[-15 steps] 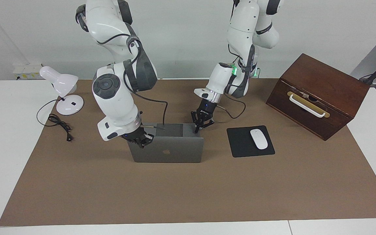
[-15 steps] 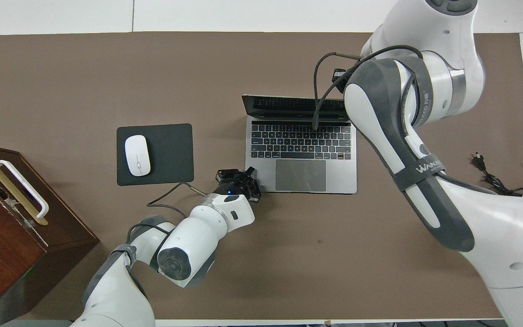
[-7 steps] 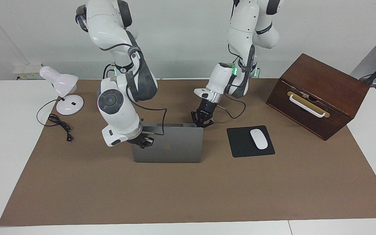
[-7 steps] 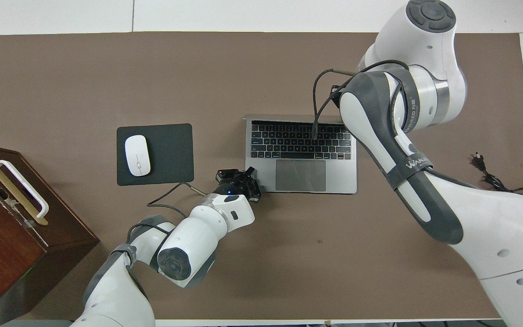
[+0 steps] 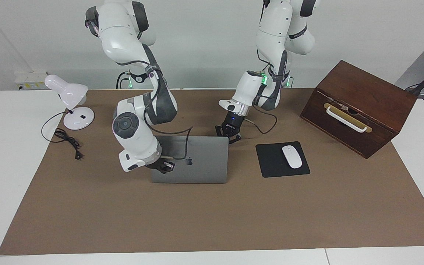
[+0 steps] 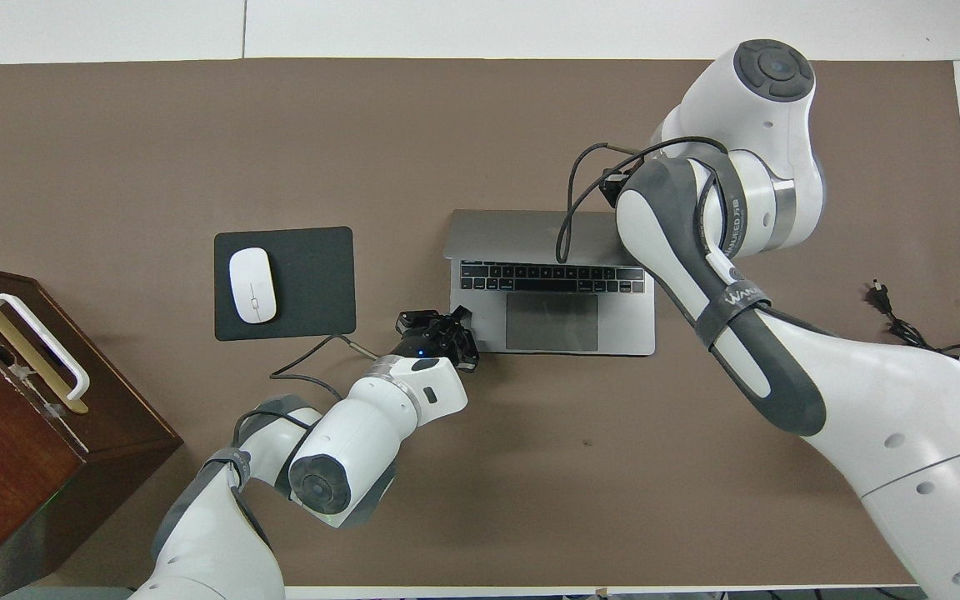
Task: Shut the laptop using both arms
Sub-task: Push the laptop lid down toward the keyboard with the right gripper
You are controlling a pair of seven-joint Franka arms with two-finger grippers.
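**Laptop lid partly lowered, both grippers at the laptop**

I see the thin silver-grey metal laptop (image 5: 197,160) with the dark apple logo on the brown table mat (image 5: 212,217), beside the black mousepad (image 5: 282,159), toward the right arm's end of the table from it. Its lid tilts over the keyboard (image 6: 551,277); in the overhead view the lower key rows and the grey trackpad (image 6: 552,322) show below the lid edge.

The right gripper (image 5: 162,166) is against the outer face of the lid, at the lid corner toward the right arm's end. I cannot tell how its fingers stand.

The left gripper (image 5: 229,134) is low at the base corner nearest the robots, on the mousepad side. Its fingers are spread; in the overhead view one fingertip lies on the palm-rest corner.

A white mouse (image 5: 292,156) lies on the mousepad. A dark wooden box with a white handle (image 5: 359,108) stands at the left arm's end, a white desk lamp (image 5: 70,105) at the right arm's end.
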